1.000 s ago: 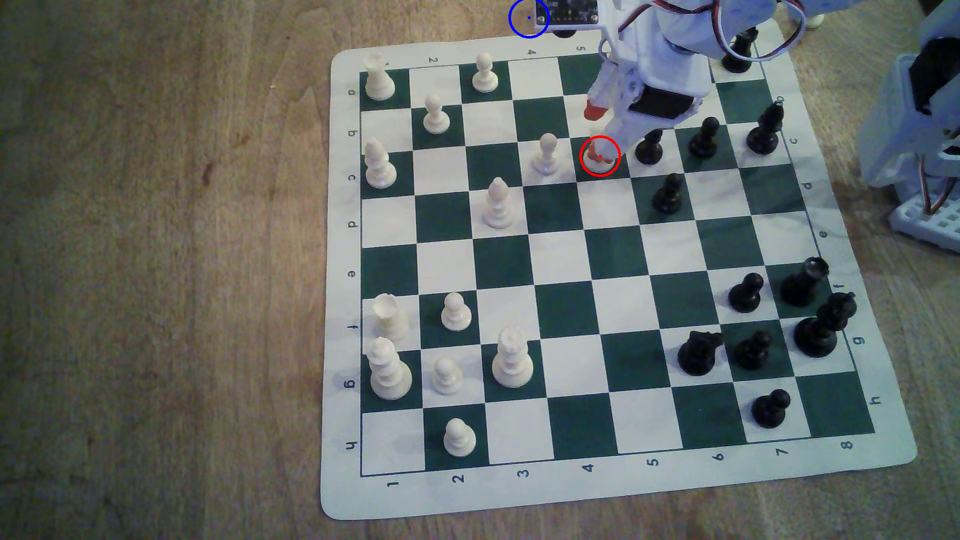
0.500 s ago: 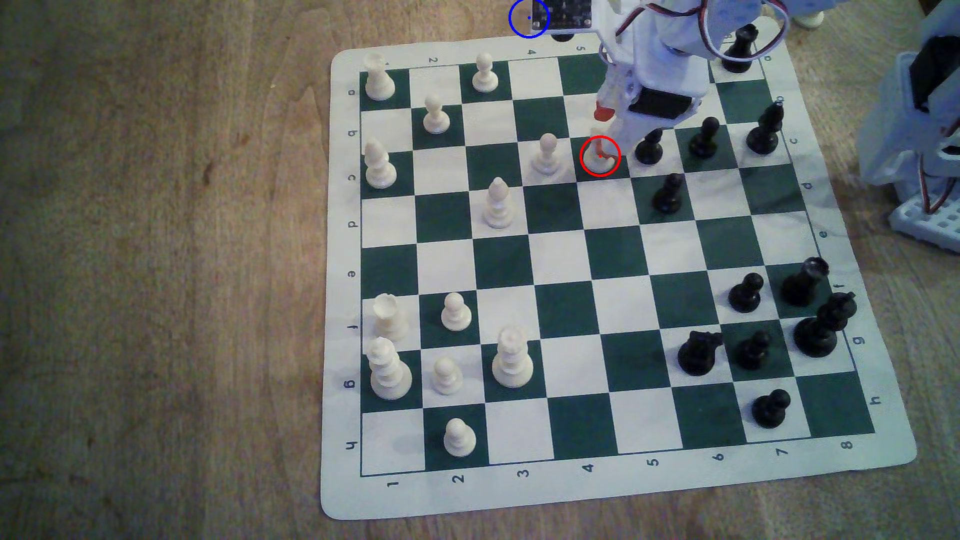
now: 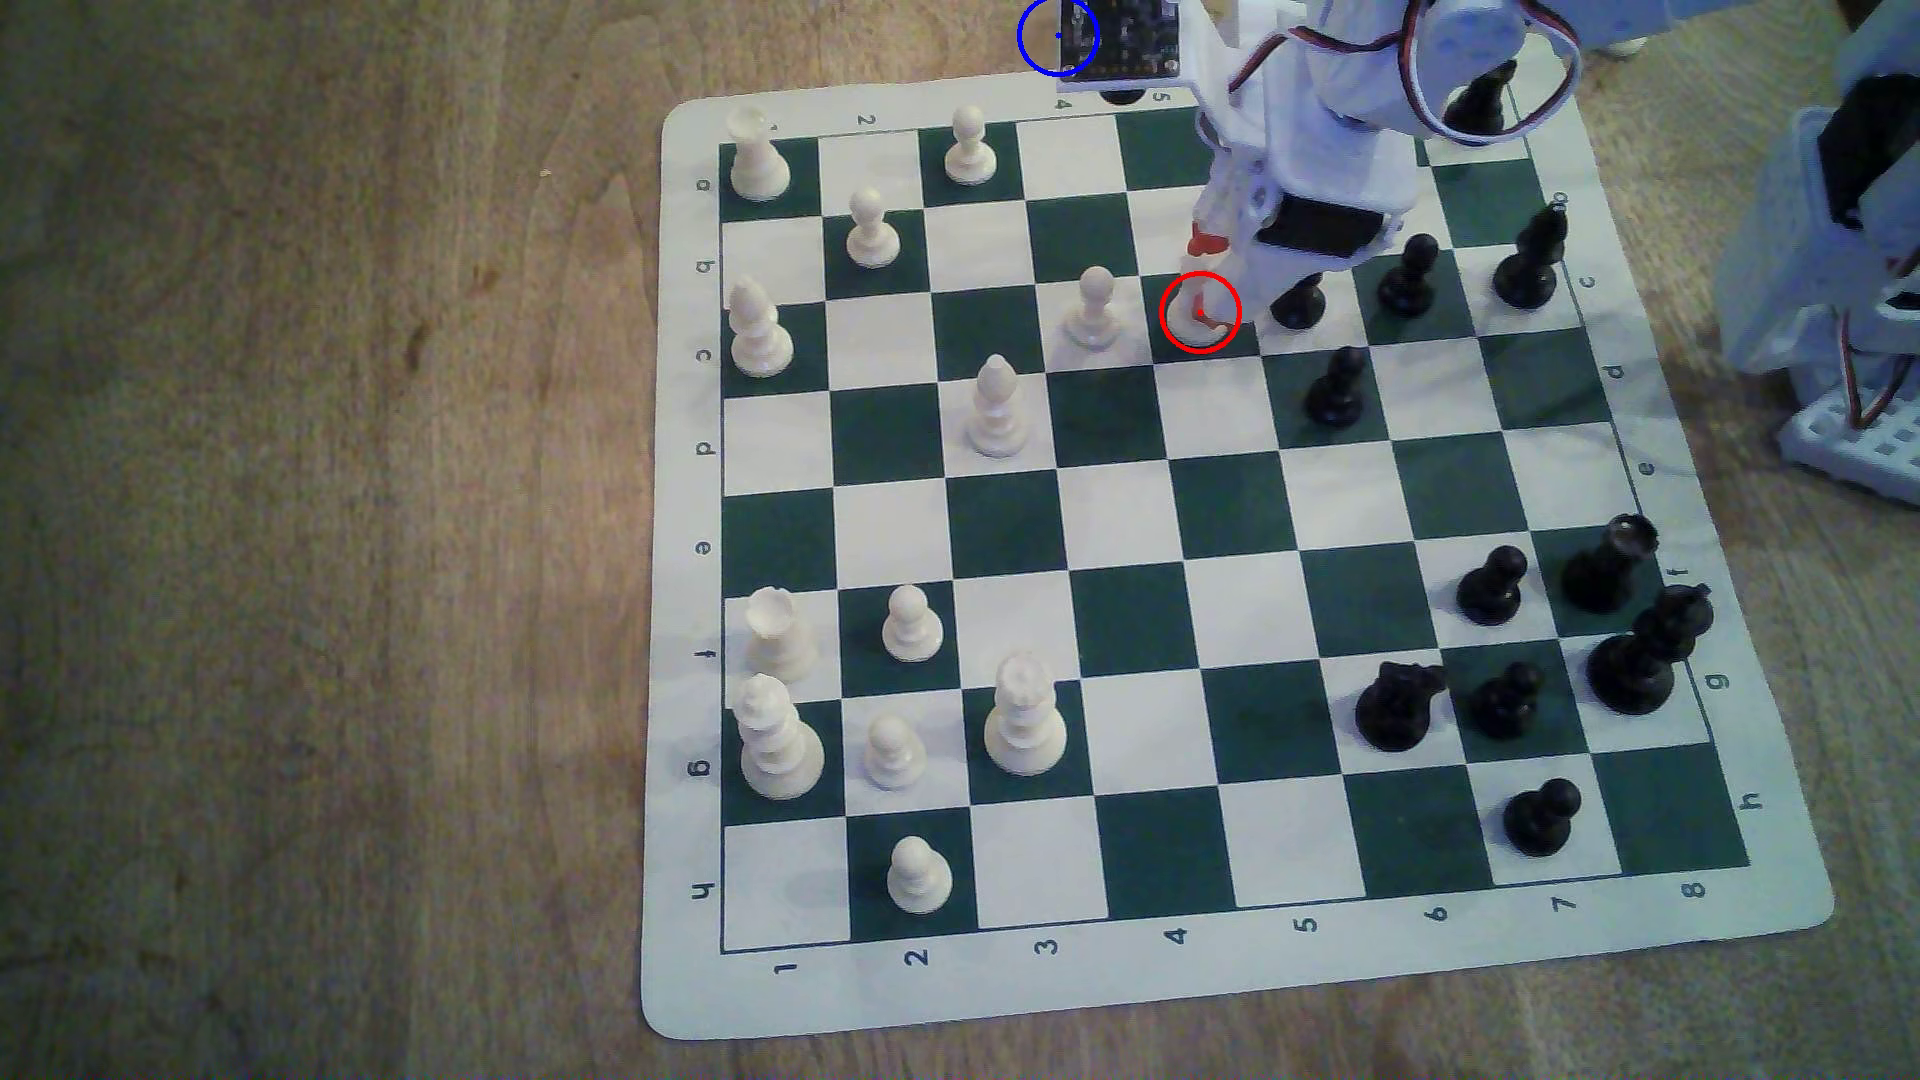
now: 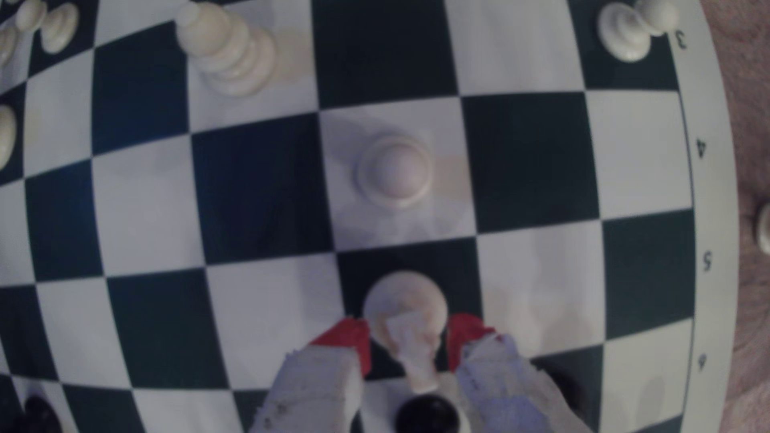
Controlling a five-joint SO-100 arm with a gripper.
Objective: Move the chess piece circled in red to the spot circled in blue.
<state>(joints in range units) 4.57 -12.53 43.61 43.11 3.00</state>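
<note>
Standing on a dark green square, the white knight (image 4: 404, 308) inside the red ring, base flat on the board (image 3: 1143, 997). Straddling its head, gripper (image 4: 410, 339) with red fingertips (image 4: 348, 335) apart, one on each side, contact not clear. White pawn (image 3: 1094, 308) at nine o'clock from knight. Blue ring (image 3: 1057, 36) at eleven o'clock, off the board, well apart.

The chess mat (image 3: 686, 997) margins carry printed numbers 1 to 8 and letters a to h.
</note>
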